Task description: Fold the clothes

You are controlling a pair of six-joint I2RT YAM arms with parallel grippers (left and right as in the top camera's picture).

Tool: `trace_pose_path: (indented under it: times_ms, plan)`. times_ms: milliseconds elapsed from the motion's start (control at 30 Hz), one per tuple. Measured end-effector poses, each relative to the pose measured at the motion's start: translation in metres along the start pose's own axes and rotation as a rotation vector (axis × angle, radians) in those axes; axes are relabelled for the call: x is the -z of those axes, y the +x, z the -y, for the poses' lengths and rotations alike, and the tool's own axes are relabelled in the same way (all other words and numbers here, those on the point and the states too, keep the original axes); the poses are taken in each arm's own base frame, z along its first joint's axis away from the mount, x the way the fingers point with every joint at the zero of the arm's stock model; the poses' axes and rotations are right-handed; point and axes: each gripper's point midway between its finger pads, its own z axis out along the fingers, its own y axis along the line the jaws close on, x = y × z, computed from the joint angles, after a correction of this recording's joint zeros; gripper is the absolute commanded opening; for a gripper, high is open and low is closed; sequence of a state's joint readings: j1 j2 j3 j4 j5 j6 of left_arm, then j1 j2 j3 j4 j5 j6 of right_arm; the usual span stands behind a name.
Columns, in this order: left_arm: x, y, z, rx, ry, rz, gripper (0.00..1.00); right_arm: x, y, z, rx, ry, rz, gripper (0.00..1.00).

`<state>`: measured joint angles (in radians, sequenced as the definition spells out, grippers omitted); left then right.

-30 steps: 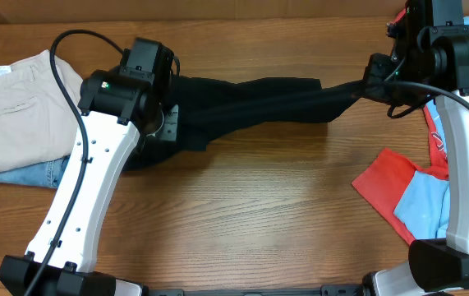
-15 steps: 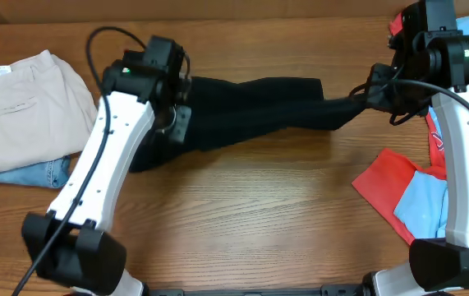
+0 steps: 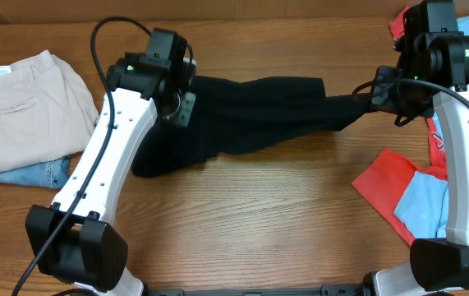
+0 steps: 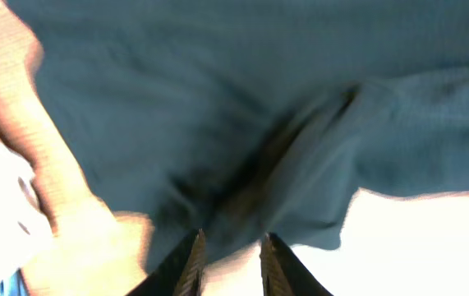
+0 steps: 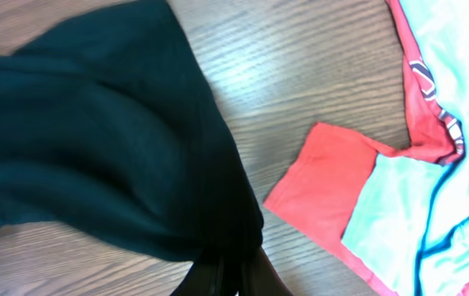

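A black garment [image 3: 250, 111] lies stretched across the back of the wooden table [image 3: 259, 230]. My left gripper [image 3: 183, 105] is at its left end. In the left wrist view the fingertips [image 4: 232, 240] stand a little apart, with nothing pinched between them. My right gripper [image 3: 379, 89] is shut on the garment's narrow right end and holds it up. In the right wrist view the cloth [image 5: 94, 140] bunches into the closed jaws [image 5: 230, 267]. A lower left lobe of the garment rests on the table.
Folded beige trousers [image 3: 16, 107] lie at the far left on top of blue jeans [image 3: 41, 174]. A pile of red and light blue clothes [image 3: 398, 193] lies at the right edge; it also shows in the right wrist view [image 5: 333, 189].
My left gripper has moved down and to the right. My right gripper has shifted slightly right. The garment has slid right and its lower left lobe has spread.
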<state>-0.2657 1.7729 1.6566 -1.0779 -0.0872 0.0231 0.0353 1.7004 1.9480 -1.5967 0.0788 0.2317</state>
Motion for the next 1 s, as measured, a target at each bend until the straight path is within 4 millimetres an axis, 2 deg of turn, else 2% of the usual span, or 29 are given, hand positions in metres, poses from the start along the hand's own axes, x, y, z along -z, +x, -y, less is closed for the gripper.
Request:
trace_pose_path:
  times_ms: [100,167,233,300,467,533,633,767,1000]
  plan:
    - [-0.008,-0.019,-0.001,0.001,-0.010,0.063,0.24,-0.015,0.002,0.002,0.001,0.018,-0.021,0.05]
    - [-0.015,-0.025,-0.001,0.000,-0.013,0.075,0.24,-0.023,0.002,0.002,0.002,0.026,-0.028,0.05]
    - [-0.024,-0.024,0.000,-0.001,-0.012,0.058,0.30,-0.029,0.003,0.003,0.003,0.034,-0.040,0.05]
    - [-0.032,-0.012,0.003,-0.005,0.003,0.000,0.37,-0.032,0.004,0.004,0.003,0.042,-0.047,0.05]
    - [-0.034,0.036,0.030,0.045,0.148,-0.208,0.38,-0.033,0.002,0.004,0.002,0.043,-0.036,0.05]
    - [-0.028,0.053,0.045,0.087,0.215,-0.288,0.53,-0.033,0.001,0.004,0.002,0.043,-0.034,0.05]
    - [-0.027,0.060,0.060,0.140,0.262,-0.327,0.70,-0.033,0.000,0.004,0.003,0.042,-0.031,0.05]
    - [-0.040,0.064,0.076,0.212,0.291,-0.334,0.71,-0.033,0.000,0.004,0.002,0.042,-0.031,0.05]
    - [-0.084,0.079,0.109,0.265,0.320,-0.298,0.65,-0.033,0.000,0.004,0.002,0.042,-0.030,0.05]
